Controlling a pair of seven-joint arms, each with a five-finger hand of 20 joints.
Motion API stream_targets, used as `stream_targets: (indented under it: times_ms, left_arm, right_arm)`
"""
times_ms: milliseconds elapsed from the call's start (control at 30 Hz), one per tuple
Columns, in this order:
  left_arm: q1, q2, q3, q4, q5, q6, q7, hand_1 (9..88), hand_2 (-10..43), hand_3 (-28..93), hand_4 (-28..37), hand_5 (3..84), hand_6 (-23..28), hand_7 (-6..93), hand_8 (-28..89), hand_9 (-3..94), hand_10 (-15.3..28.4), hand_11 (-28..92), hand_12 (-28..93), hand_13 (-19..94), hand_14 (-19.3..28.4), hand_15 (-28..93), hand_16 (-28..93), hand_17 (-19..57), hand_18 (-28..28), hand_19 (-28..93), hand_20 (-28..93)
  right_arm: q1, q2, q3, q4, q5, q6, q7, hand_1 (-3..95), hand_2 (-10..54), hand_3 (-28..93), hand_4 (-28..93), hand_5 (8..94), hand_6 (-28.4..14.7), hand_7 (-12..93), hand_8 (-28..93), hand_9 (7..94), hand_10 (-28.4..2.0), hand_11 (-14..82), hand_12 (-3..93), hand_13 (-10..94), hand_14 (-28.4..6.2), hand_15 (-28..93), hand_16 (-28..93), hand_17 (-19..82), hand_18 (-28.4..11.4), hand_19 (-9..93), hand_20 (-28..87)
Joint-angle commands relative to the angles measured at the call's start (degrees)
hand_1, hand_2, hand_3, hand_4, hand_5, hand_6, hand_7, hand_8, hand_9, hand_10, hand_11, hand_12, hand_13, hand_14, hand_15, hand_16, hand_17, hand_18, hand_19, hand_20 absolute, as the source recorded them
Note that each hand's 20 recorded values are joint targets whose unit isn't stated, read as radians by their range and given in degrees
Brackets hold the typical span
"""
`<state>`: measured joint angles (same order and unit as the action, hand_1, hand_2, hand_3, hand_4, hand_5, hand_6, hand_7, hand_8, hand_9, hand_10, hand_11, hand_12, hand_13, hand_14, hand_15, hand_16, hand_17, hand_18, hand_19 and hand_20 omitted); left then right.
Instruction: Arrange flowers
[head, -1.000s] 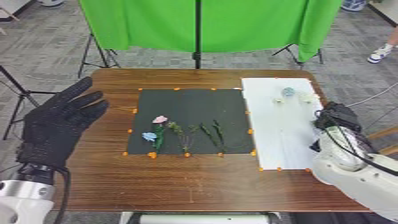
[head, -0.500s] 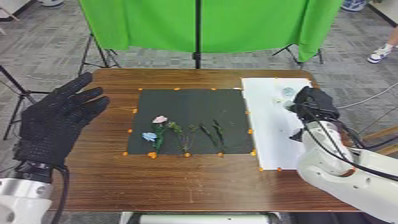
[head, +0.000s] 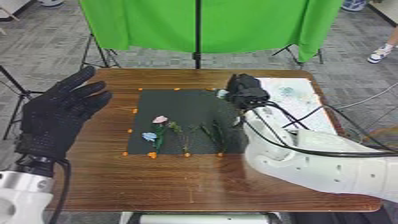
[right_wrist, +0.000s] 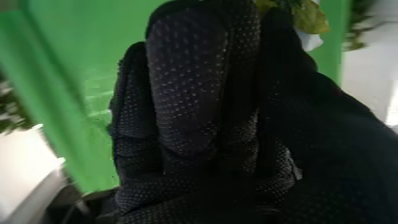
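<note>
- Nearest, bottom of frame: bare brown wood of the table (head: 195, 187). White left arm (head: 25, 192) enters at lower left, white right arm (head: 311, 167) at lower right, dark cables looped over it.
- Front edge of the dark mat (head: 191, 102), centre of frame: orange markers (head: 152, 155) dotted along it.
- On the mat, left of its middle: blue flower (head: 149, 136), green stem beside it; pink flower (head: 160, 119) a little farther up.
- Just right of those: thin sprigs (head: 176, 128), lying roughly lengthwise. Dark green stems (head: 214, 132) farther right, near the right arm.
- Left side of frame: left hand (head: 62, 107) raised, palm broad, fingers straight and spread wide; holds nothing.
- Upper middle, by the mat's far right corner: right hand (head: 245, 91), narrow, thumb brought against the fingers, pinching a pale flower (head: 222, 93), whose bloom pokes out on the mat side.
- Right wrist view: yellow-green leaves (right_wrist: 312, 19) and a bit of white petal by the thumb tip.
- Upper right: white sheet (head: 299, 86), partly behind the right arm and cables; a pale bluish-green bloom (head: 287, 91) on it, too faint to tell more.
- Farthest: green cloth (head: 142, 27) across the top, black pole (head: 197, 30) before it, grey floor (head: 44, 55) around.
</note>
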<state>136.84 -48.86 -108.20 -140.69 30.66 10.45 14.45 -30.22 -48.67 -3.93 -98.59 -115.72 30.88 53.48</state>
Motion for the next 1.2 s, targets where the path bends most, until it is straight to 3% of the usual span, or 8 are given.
stream_targets:
  times_ms: [33,167,400,600,1200]
  left_arm:
    - [-1.12,0.48,-0.03,0.93,0.17,-1.81,-0.55,23.6,7.4,76,-22.4,36.6,10.4,15.1,-10,32.1,21.9,26,11,24,28.4,50,-9,-9.4,28.4,60,4]
    - [-1.63,0.39,-0.26,1.13,0.38,-2.49,-0.74,23.5,7.3,76,-22.3,36.6,10.4,15.2,-10,32.1,21.9,26,11,24,28.4,50,-9,-9.3,28.4,60,4]
    - [-3.77,1.57,0.33,1.99,0.48,-3.82,-0.58,23.6,7.3,76,-22.4,36.6,10.4,15.3,-10,32.1,21.9,26,11,24,28.4,50,-9,-9.4,28.4,60,4]
    - [-4.96,2.27,0.74,2.39,0.39,-4.05,-0.21,23.6,7.3,76,-22.3,36.6,10.4,15.2,-10,32.1,21.9,26,11,24,28.4,50,-9,-9.3,28.4,61,4]
    - [-6.37,1.71,1.33,3.05,0.63,-5.29,-1.06,23.7,7.3,76,-22.4,36.6,10.4,15.3,-10,32.1,21.9,27,11,24,28.4,50,-9,-9.4,28.4,61,4]
  right_arm:
    - [3.72,-10.84,-3.14,1.31,1.75,0.03,-1.89,54.8,-9.5,67,-28,88.4,4.6,14,3,93.7,-5.2,18.0,23.8,89,-2.2,51,22,42,-15.8,93,-2]
    - [5.11,-13.58,-5.15,2.75,3.38,-0.21,-2.63,54.8,-9.5,67,-28,88.3,4.6,14,3,93.7,-5.2,18.1,23.9,88,-2.3,51,22,41,-15.9,93,-2]
    - [7.48,-17.11,-8.56,5.01,6.12,-0.88,-2.45,54.5,-9.5,67,-28,88.0,4.8,15,3,93.7,-5.0,17.8,23.9,88,-2.4,51,22,41,-15.9,93,-1]
    - [8.61,-18.85,-9.65,6.1,8.74,-2.77,-3.28,54.1,-9.5,67,-28,87.7,5.0,15,3,93.7,-4.9,17.4,24.1,88,-2.5,52,22,40,-16.0,93,-1]
    - [9.52,-20.61,-11.67,8.73,11.75,-7.73,-1.25,53.6,-9.5,64,-28,85.3,5.2,14,0,93.7,-5.0,16.4,23.6,87,-2.7,53,21,39,-16.0,92,1]
